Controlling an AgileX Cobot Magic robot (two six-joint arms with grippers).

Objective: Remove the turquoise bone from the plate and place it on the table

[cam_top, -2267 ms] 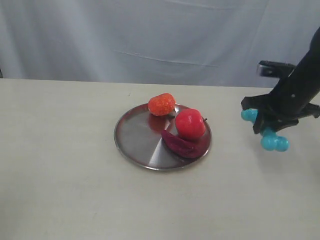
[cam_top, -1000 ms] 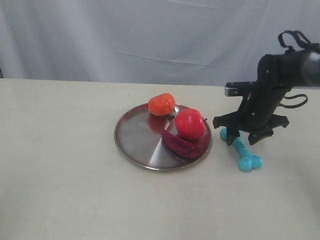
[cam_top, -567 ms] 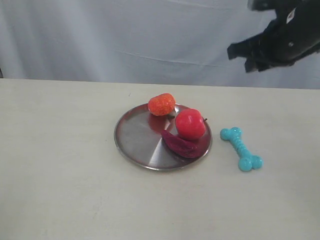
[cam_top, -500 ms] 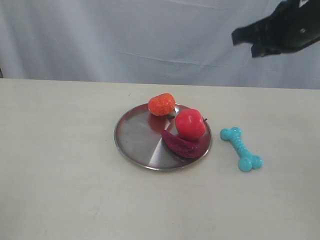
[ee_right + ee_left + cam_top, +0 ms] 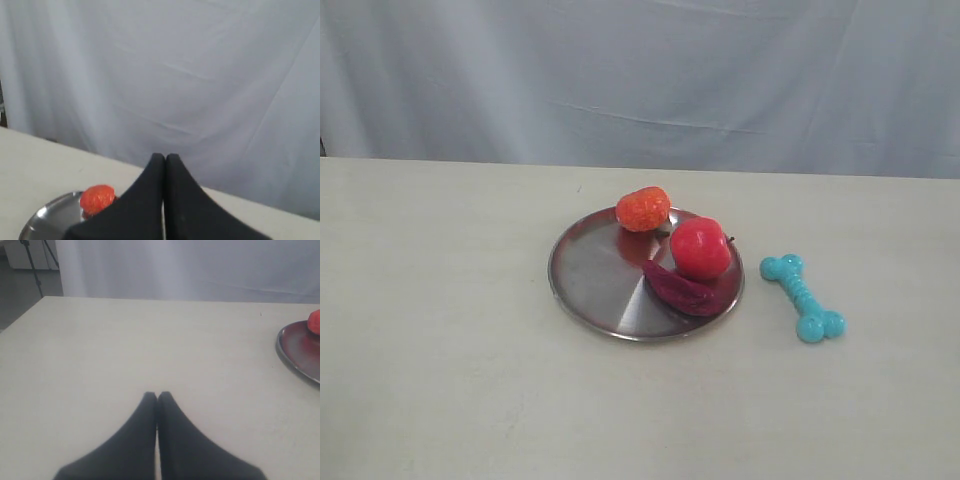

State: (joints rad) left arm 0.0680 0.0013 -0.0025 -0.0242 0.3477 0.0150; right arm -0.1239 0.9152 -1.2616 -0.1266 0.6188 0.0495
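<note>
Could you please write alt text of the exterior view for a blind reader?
A turquoise bone lies on the cream table, right of, not touching, a steel plate holding a red apple, an orange-red strawberry and a maroon vegetable.

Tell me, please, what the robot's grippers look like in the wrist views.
The left gripper and the right gripper each show two plain matte black fingers, broad at the base, tapering to narrow tips. No cables or markings are visible, and the exterior view shows no arm.
</note>
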